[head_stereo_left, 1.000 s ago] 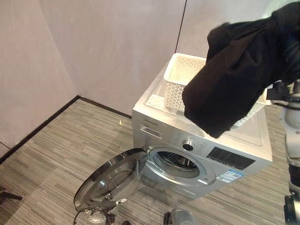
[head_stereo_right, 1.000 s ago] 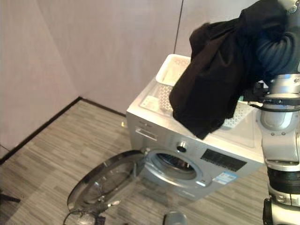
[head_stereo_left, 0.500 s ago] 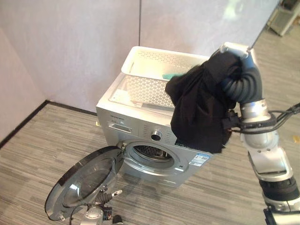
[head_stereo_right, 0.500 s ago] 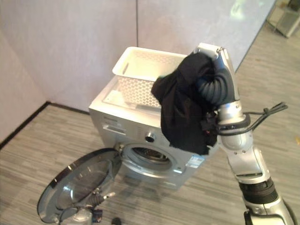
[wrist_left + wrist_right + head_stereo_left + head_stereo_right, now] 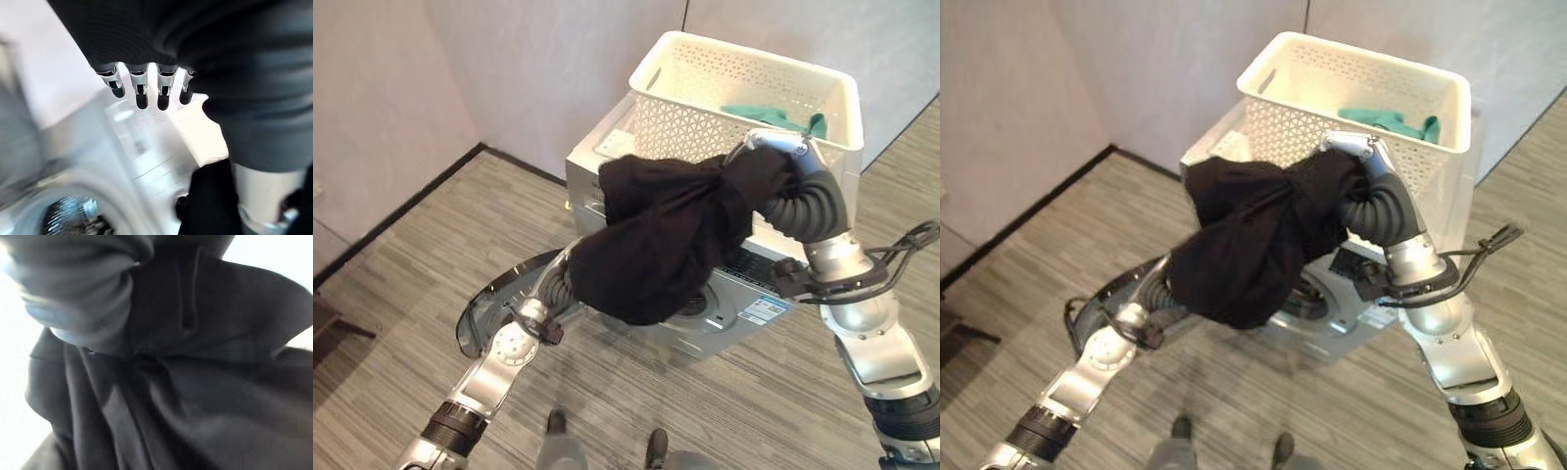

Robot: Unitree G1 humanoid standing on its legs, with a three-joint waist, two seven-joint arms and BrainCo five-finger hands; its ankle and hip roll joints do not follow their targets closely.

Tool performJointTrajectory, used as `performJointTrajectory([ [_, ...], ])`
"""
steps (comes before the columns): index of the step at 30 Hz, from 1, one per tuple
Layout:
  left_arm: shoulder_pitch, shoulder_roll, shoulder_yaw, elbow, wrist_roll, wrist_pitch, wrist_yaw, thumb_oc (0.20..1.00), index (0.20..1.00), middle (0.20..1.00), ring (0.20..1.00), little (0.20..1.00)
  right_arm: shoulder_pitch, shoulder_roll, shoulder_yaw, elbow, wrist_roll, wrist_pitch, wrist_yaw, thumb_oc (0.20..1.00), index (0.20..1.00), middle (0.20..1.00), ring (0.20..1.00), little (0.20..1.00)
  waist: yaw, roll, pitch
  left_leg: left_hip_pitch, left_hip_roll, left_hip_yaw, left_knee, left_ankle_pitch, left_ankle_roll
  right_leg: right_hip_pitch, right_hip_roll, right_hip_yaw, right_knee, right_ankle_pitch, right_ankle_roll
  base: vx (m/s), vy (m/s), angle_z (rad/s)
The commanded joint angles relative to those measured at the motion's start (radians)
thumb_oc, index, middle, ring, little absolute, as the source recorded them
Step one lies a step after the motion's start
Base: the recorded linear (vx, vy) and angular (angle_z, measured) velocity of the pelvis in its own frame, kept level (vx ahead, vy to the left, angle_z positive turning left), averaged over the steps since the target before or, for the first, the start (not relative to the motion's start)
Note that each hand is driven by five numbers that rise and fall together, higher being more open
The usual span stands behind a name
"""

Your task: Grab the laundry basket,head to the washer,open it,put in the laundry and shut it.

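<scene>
Now the black garment hangs bunched from my right hand, in front of the washer and just above its round opening. My right hand's fingers are buried in the cloth, so I cannot tell how far they are curled; the right wrist view gives dark folds and nothing of the fingers. The garment's long axis runs from the wrist outward and down, away from the washer's top, with the heavy lobe sagging lowest. That lobe covers most of the drum mouth from above; the opening lies below and behind the bundle, toward the washer's front panel. The door stands swung wide to the washer's left side, low near the floor. My left hand is nearer that door and the drum mouth: its fingers hang straight and relaxed, holding nothing, with the drum rim showing past them. My left arm reaches in under the garment, beside the door. The white basket sits on the washer's top, with a green item left inside. My judgement: the coming move is down and inward, bundle toward the drum, with the right hand carrying and the left placed to guide cloth past the rim.
</scene>
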Motion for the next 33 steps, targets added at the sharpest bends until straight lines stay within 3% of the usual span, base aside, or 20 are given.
performJointTrajectory([
  [1,-0.035,0.038,0.007,-0.075,0.007,-0.031,-0.059,1.0,1.0,1.0,1.0,1.0,-0.034,0.03,-0.064,-0.037,0.01,-0.016,0.008,0.2,0.2,0.2,0.2,0.2,0.024,-0.037,-0.063,-0.092,-0.026,-0.02,0.067,-0.047,0.024,0.036,-0.01,0.012,0.021,-0.135,0.002,0.05,0.038,0.04],
  [6,-0.048,0.037,-0.035,-0.124,-0.118,0.01,-0.165,1.0,1.0,1.0,1.0,1.0,-0.035,0.048,-0.062,-0.043,0.022,0.006,0.041,0.2,0.2,0.2,0.2,0.2,0.02,-0.021,-0.083,-0.052,-0.041,-0.003,0.032,-0.045,0.027,0.047,-0.026,0.02,0.016,-0.126,0.011,0.04,0.055,0.02],
  [14,-0.202,-0.023,-0.185,-0.042,-0.155,-0.001,-0.165,1.0,1.0,1.0,1.0,1.0,-0.099,0.063,-0.019,-0.032,0.032,0.005,0.021,0.2,0.2,0.2,0.2,0.2,-0.009,-0.008,-0.098,-0.013,-0.049,0.029,-0.009,-0.039,0.032,0.052,-0.035,0.04,0.011,-0.118,0.024,0.02,0.029,-0.1],
  [20,-0.317,-0.117,-0.33,0.053,-0.162,-0.012,-0.186,1.0,1.0,1.0,1.0,1.0,-0.135,0.064,0.018,-0.013,0.001,0.012,-0.003,0.2,0.2,0.2,0.2,0.2,-0.041,0.002,-0.094,0.001,-0.046,0.05,-0.037,-0.028,0.03,0.049,-0.036,0.049,0.004,-0.115,0.029,0.0,0.006,-0.05],
  [29,-0.349,-0.214,-0.357,0.153,-0.209,0.004,-0.15,1.0,1.0,1.0,1.0,1.0,-0.13,0.077,0.04,0.016,-0.039,0.036,-0.024,0.2,0.2,0.2,0.2,0.2,-0.047,0.008,-0.083,0.009,-0.042,0.064,-0.051,-0.014,0.028,0.054,-0.033,0.052,-0.004,-0.113,0.028,0.0,-0.004,-0.05],
  [33,-0.333,-0.273,-0.347,0.209,-0.342,0.025,-0.129,1.0,1.0,1.0,1.0,1.0,-0.103,0.084,0.032,0.017,-0.042,0.053,-0.037,0.2,0.2,0.2,0.2,0.2,-0.052,0.007,-0.087,0.012,-0.041,0.065,-0.06,-0.007,0.026,0.064,-0.03,0.041,-0.009,-0.116,0.026,0.0,0.0,0.0],
])
